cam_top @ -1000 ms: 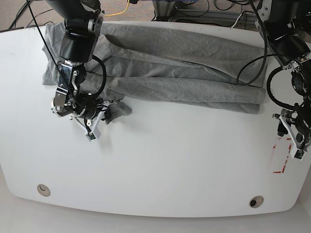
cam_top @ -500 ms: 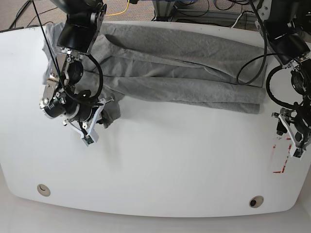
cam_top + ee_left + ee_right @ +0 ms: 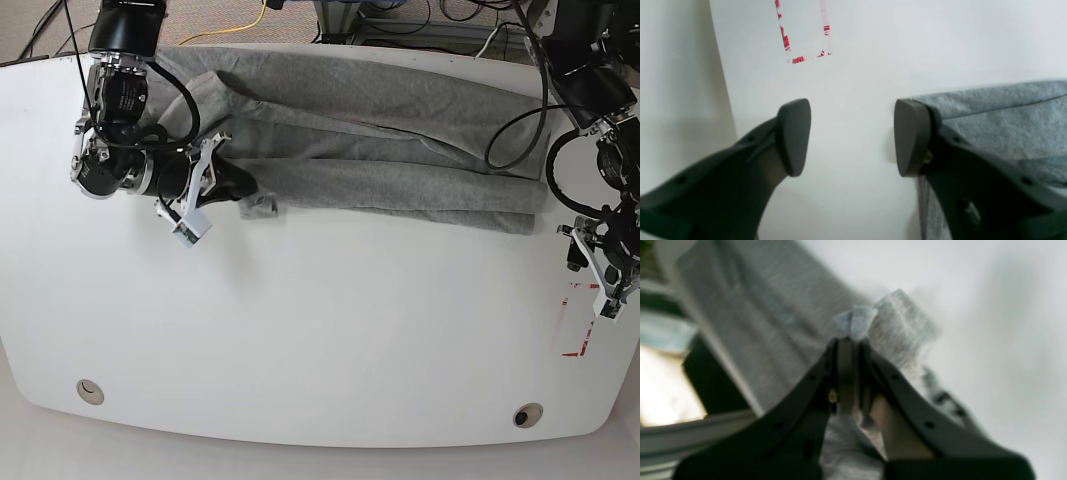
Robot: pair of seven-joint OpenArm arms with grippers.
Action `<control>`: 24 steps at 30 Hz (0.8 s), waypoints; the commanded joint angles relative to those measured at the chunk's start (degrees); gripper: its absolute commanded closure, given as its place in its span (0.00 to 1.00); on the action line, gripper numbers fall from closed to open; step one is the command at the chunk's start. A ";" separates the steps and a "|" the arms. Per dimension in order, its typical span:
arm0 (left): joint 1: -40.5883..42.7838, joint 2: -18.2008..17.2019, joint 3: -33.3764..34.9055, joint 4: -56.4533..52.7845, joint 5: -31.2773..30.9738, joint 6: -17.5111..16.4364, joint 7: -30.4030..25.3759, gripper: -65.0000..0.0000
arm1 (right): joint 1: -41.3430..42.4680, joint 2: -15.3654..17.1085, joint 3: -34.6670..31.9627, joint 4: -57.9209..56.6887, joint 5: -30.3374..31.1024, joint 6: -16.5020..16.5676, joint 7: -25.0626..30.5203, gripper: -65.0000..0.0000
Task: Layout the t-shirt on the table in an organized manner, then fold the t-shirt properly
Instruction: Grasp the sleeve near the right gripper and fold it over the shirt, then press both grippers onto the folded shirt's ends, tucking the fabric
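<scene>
The heather-grey soft cotton t-shirt (image 3: 380, 140) lies bunched in long folds across the far half of the large white smooth table (image 3: 330, 330). The right gripper (image 3: 222, 180) has its fingers pinched tight on a corner of the cloth at one end: this looks like the spreading step, not folding. The left gripper (image 3: 851, 136) hangs with fingers apart over bare table just beside the other end, near the red dashed marking (image 3: 803, 31). The next move likely calls for a grip there to draw the cloth flat.
</scene>
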 commanded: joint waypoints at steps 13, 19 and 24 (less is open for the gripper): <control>-0.06 -0.73 -0.02 0.77 -0.25 -0.03 -0.85 0.43 | -4.90 7.53 -8.68 1.05 12.30 0.10 1.47 1.00; -0.06 -0.82 -0.02 0.77 -0.25 -0.03 -0.85 0.43 | -6.04 8.94 -11.67 1.05 15.99 0.10 1.39 1.00; -0.06 -0.91 -0.02 0.86 -0.25 -0.03 -0.85 0.43 | -7.27 9.12 -13.43 1.05 16.35 0.10 1.39 0.90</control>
